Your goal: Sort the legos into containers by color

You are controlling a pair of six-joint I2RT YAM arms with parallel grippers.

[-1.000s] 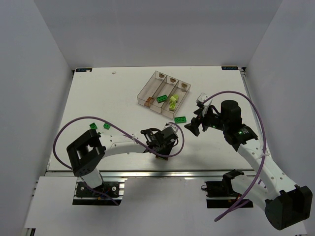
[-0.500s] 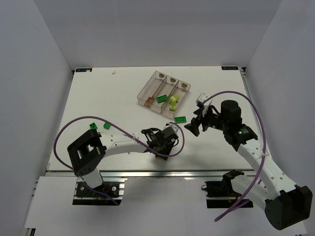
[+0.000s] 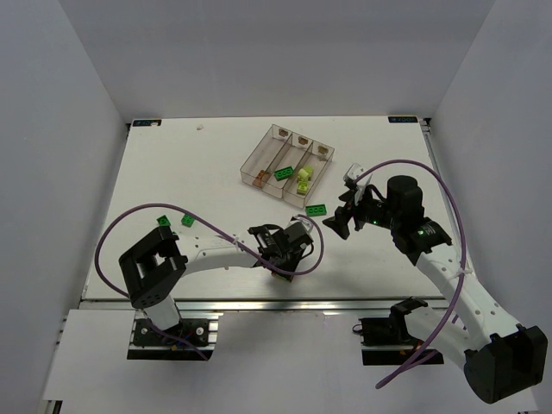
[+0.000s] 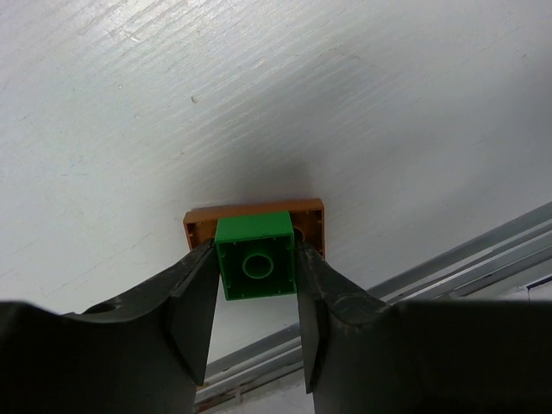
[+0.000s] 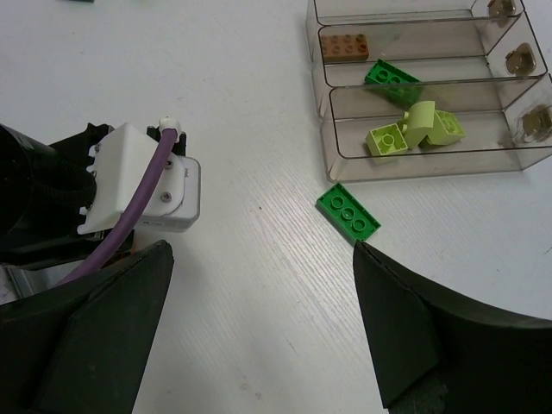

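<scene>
My left gripper (image 4: 254, 267) is shut on a bright green lego (image 4: 254, 257), seen from its hollow underside. That lego sits against an orange-brown lego (image 4: 312, 216) lying on the table near the front rail. From above, the left gripper (image 3: 281, 259) hides both. My right gripper (image 5: 259, 259) hangs open over bare table with nothing between its fingers, and a flat green lego (image 5: 348, 211) lies just beyond its right finger. The containers (image 5: 345, 155) hold an orange-brown lego (image 5: 344, 45), a green one (image 5: 392, 79) and yellow-green ones (image 5: 414, 129).
Two small green legos (image 3: 162, 222) (image 3: 186, 221) lie at the left of the table, near the left arm's purple cable. The containers (image 3: 259, 153) stand at the back centre. A metal rail (image 4: 483, 250) runs along the table's front edge close to the left gripper.
</scene>
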